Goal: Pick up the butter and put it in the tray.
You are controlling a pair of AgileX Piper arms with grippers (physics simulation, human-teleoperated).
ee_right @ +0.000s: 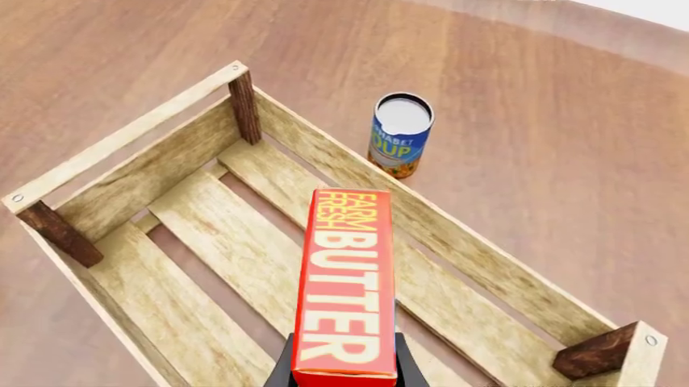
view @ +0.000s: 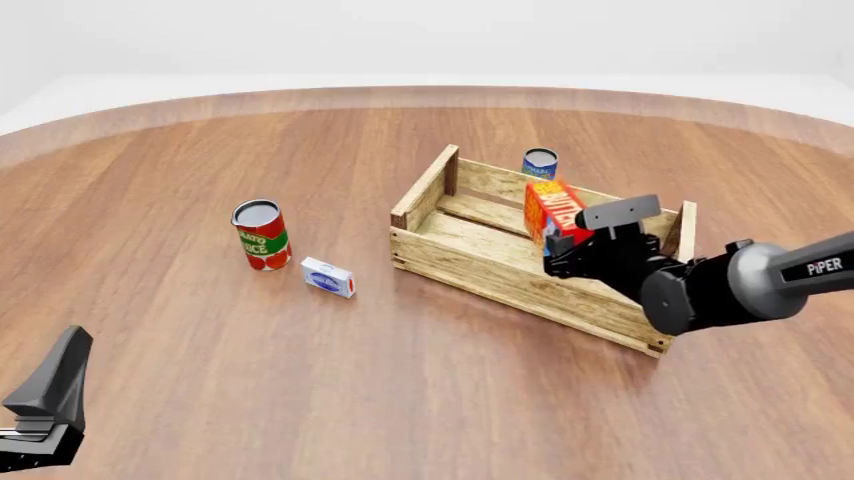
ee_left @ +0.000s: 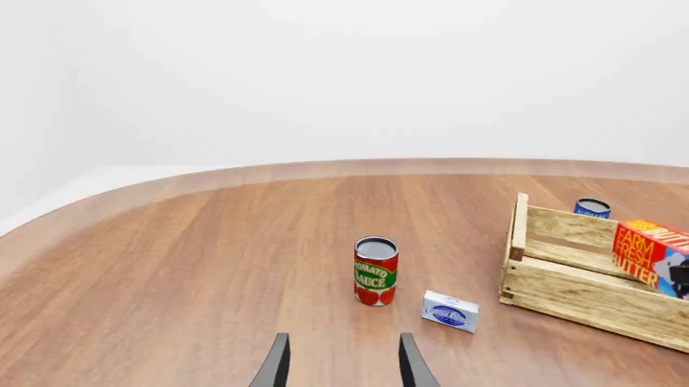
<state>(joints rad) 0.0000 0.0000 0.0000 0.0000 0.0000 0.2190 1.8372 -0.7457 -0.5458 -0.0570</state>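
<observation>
The butter (view: 554, 212) is a red carton with white lettering and an orange side, held tilted over the tray (view: 454, 258), a crate of light wooden slats at the table's middle right. My right gripper (view: 569, 250) is shut on the carton's near end. In the right wrist view the butter (ee_right: 344, 282) hangs above the tray's slatted floor (ee_right: 226, 234). The left wrist view catches the butter (ee_left: 649, 254) above the tray (ee_left: 570, 294). My left gripper (ee_left: 341, 363) stands open and low over the table at the front left, far from both; its body (view: 47, 400) shows in the front view.
A tomato sauce can (view: 262, 235) stands upright left of the tray, with a small white-blue box (view: 327, 277) lying beside it. A blue soup can (view: 539, 164) stands just behind the tray's far wall. The round wooden table's edge (view: 400, 95) curves along the back.
</observation>
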